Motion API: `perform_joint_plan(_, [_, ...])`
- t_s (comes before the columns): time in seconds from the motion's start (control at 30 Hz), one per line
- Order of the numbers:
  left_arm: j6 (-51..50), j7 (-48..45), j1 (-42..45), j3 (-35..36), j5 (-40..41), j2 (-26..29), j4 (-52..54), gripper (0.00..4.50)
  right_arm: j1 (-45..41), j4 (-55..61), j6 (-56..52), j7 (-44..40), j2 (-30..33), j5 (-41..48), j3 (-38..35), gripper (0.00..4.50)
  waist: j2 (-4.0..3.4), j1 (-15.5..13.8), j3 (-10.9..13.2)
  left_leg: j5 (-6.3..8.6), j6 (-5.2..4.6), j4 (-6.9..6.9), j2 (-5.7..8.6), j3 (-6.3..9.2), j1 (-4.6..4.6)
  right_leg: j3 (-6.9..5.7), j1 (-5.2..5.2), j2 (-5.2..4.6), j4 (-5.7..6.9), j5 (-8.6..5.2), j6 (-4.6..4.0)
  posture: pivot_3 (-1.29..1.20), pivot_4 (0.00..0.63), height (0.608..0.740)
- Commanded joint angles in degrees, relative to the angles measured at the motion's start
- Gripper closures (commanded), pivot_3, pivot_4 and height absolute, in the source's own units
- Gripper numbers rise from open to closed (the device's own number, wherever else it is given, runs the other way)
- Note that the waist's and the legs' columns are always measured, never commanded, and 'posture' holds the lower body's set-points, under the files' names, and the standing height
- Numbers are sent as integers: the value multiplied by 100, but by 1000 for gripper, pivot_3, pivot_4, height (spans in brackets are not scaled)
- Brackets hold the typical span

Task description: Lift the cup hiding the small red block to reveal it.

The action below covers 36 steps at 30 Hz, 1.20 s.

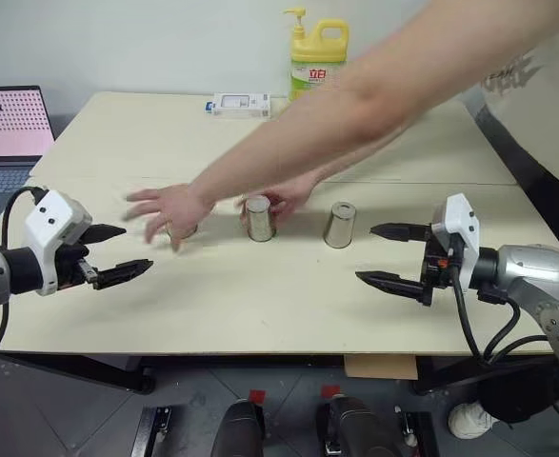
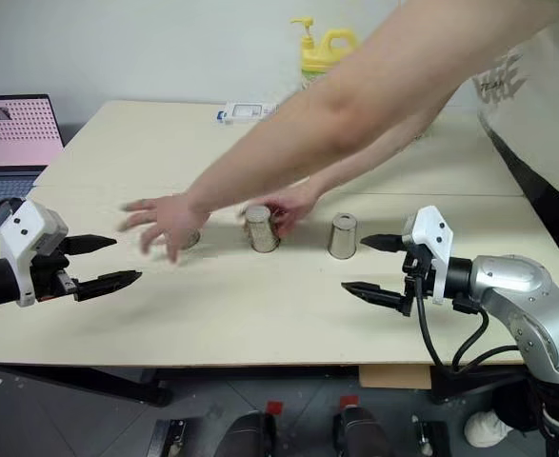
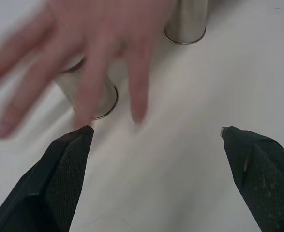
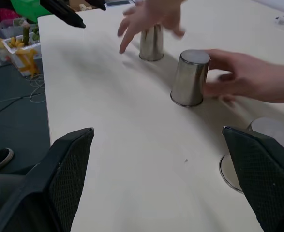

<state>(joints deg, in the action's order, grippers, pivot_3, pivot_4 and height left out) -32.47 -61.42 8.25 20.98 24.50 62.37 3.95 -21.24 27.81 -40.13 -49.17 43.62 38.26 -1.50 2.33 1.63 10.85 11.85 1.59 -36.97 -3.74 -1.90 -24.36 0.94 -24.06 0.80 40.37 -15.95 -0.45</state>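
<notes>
Three silver cups stand upside down in a row on the table (image 1: 260,314) in the head view: the left cup (image 1: 183,228) under a person's hand (image 1: 168,211), the middle cup (image 1: 258,218) with another hand (image 1: 289,198) touching it at its 2 o'clock, and the right cup (image 1: 339,225) alone. The left gripper (image 1: 115,253), at 9 o'clock from the cups, and the right gripper (image 1: 390,255), at 3 o'clock, both gape wide and hold nothing. The left wrist view shows blurred fingers (image 3: 91,92) over one cup. The right wrist view shows a hand cupping the middle cup. No red block is visible, so which cup hides it cannot be told.
</notes>
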Motion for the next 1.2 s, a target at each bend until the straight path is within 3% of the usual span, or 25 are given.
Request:
perform_joint_plan(0.03, [-39, 29, 198, -69, 100, -15, 211, 6, -380, -7, 79, 241, -293, -261, 356, 0, 0, 0, 0, 0, 0, 0, 0, 0, 0, -1, 0, 0, 0, 0, 0, 0, 150, 740])
perform_joint_plan(0.3, [-41, 56, 357, -222, 111, -72, 193, 6, -1995, -1055, -162, 1162, -1673, -1571, 1842, 0, -2, 30, 1, 0, 0, 0, 4, -1, 0, 0, -7, 11, 6, 4, -8, 0, 150, 740])
perform_joint_plan(0.5, [-54, 63, 394, -241, 149, -94, 195, 6, -3056, -2726, 132, 1384, -2615, -2273, 2259, 0, -2, 12, 1, 0, 0, 2, 2, -2, -7, -2, -13, 11, 6, 1, -12, 0, 150, 740])
perform_joint_plan(0.87, [-200, 149, 218, -139, 261, -121, 477, 6, -4495, -6369, 1486, 1515, -3891, -3158, 2068, 0, -1, 25, 1, 0, 0, 2, 0, 0, -8, 0, -14, 8, 7, 4, -17, 0, 150, 740])
perform_joint_plan(1.2, [-274, 245, 211, -156, 319, -148, 655, 6, -5228, -8528, 2138, 1349, -4601, -3374, 1626, 0, -1, 28, 1, 0, 0, 7, -1, 2, -8, -1, -16, 8, 8, 17, -39, 0, 150, 740])
